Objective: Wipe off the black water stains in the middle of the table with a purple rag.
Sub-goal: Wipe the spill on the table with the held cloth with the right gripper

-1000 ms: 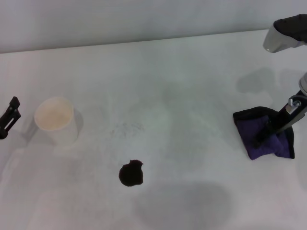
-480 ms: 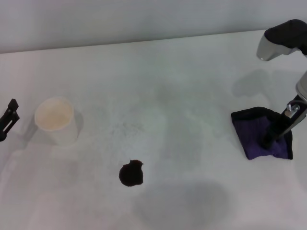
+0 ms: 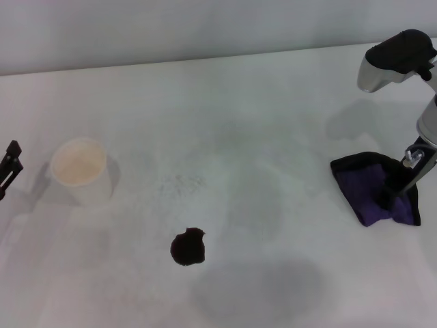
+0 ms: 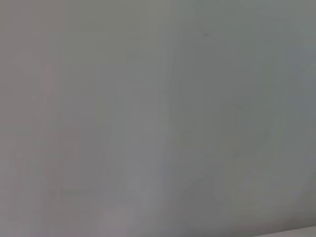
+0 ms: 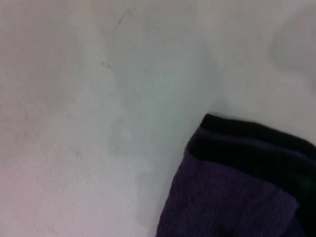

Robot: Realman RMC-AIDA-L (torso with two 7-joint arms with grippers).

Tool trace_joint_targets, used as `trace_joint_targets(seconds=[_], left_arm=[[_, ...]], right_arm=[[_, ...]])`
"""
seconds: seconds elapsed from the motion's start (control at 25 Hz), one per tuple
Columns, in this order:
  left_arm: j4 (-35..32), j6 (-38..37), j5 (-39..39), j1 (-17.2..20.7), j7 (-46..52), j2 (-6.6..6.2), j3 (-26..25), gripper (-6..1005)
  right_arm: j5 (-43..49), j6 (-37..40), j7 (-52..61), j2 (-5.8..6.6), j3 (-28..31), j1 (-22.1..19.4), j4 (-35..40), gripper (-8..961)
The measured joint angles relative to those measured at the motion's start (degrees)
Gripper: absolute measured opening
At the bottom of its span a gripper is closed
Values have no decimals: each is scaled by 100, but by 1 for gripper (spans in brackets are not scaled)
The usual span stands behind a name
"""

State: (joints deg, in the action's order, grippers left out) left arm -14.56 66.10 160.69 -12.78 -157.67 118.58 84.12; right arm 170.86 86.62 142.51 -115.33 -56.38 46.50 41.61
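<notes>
The black water stain (image 3: pixel 187 247) is a small dark blot on the white table (image 3: pixel 259 123), front and left of centre. The purple rag (image 3: pixel 370 186) with black edging lies on the table at the right. My right gripper (image 3: pixel 391 194) reaches down onto the rag's right part, touching it. In the right wrist view a corner of the rag (image 5: pixel 237 187) shows on the bare table (image 5: pixel 98 98). My left gripper (image 3: pixel 9 168) is parked at the far left edge, beside the cup. The left wrist view shows only a plain grey surface.
A white paper cup (image 3: pixel 80 171) stands upright at the left, well behind and left of the stain. Faint grey speckles (image 3: pixel 181 183) lie between the cup and the table's middle. The table's far edge meets a grey wall.
My right arm's upper part has shifted left and the rag has bunched slightly under the gripper. The left gripper has drawn a little further toward the left edge. The stain and the cup are unmoved.
</notes>
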Motion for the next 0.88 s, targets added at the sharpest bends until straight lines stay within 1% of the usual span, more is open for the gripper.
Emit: trace_joint_targets(seconds=[0.2,0.44,0.56,0.76,0.88], left_arm=[[6,0,-4,6,0,7,-14,834],[6,0,-8,4,0,8,-19,834],[6,0,-11,4,0,14,-19,834],[6,0,4,3,0,16,-19,834],[6,0,17,4,0,16,-18,834]], right_arm=[[-65,162,2,-30,-2,8,149,162],[-368,473,4,-54,-14,1,494,124],[-536,551,6,-65,-165,-3,582,124],[-1376,573,54,-85,-875,-19,657,124],[-1933,396,331,-86,-1704,-39,776,125]])
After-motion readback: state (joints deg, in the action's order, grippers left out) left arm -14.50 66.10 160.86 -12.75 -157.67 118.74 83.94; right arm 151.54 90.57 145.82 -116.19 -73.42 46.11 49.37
